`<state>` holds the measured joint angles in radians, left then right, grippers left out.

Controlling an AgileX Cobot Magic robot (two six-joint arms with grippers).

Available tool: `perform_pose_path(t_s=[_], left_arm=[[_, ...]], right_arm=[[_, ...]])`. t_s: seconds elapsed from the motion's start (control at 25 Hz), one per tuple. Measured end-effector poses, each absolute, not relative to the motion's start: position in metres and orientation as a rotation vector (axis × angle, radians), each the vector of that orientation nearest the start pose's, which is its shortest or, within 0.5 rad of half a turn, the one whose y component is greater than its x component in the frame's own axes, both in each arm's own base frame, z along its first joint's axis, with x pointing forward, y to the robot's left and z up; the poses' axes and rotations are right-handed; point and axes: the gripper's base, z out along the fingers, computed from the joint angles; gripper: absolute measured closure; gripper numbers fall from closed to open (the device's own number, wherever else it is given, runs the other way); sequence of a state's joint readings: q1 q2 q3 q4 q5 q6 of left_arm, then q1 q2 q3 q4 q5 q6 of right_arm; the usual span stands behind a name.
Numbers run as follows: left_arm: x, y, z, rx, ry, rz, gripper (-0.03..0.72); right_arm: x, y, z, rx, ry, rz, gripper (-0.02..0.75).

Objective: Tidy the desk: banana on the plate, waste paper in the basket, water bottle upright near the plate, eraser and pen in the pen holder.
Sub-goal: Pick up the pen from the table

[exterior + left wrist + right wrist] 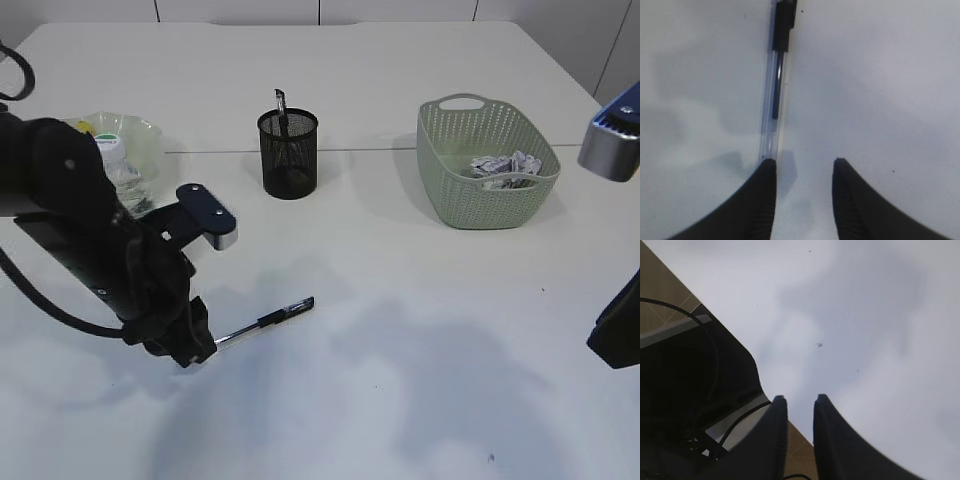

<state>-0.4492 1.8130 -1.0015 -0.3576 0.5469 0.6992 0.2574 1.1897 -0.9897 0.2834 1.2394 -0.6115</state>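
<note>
A clear pen [265,320] with a black cap lies flat on the white desk [400,330]. My left gripper [804,162] is open just above the desk at the pen's bare end. The pen [776,100] runs out from under the left fingertip [767,167], not between the two. A second pen stands in the black mesh pen holder [288,152]. The waste paper [507,165] lies in the green basket [487,190]. The water bottle [118,165] stands cap up by the plate [145,135]. A bit of yellow banana [85,127] shows on the plate. The eraser is out of view. My right gripper [800,399] is open and empty.
The left arm [90,230] covers much of the desk's left side and part of the bottle. Parts of the right arm [612,145] show at the right edge. In the right wrist view the desk's edge and tan floor [805,450] lie under the fingers.
</note>
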Motion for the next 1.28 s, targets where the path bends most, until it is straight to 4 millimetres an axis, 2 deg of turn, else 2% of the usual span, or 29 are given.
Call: perform_pose_path(t_s=[0.16, 0.44, 0.72, 1.28], left_arm=[[0.306, -0.166, 0.141, 1.213, 2.579, -0.279, 0.441], [0.316, -0.17, 0.142, 1.253, 2.549, -0.246, 0.443], [0.317, -0.17, 0.128, 1.274, 2.586, -0.244, 0.444], [0.318, -0.169, 0.119, 1.305, 2.589, -0.22, 0.445]], right_arm=[[0.19, 0.075, 0.308, -1.119, 2.629, 0.346, 0.598], [0.19, 0.076, 0.308, -1.117, 2.629, 0.348, 0.598], [0.19, 0.076, 0.308, -1.117, 2.629, 0.348, 0.598], [0.19, 0.076, 0.308, -1.117, 2.629, 0.348, 0.598]])
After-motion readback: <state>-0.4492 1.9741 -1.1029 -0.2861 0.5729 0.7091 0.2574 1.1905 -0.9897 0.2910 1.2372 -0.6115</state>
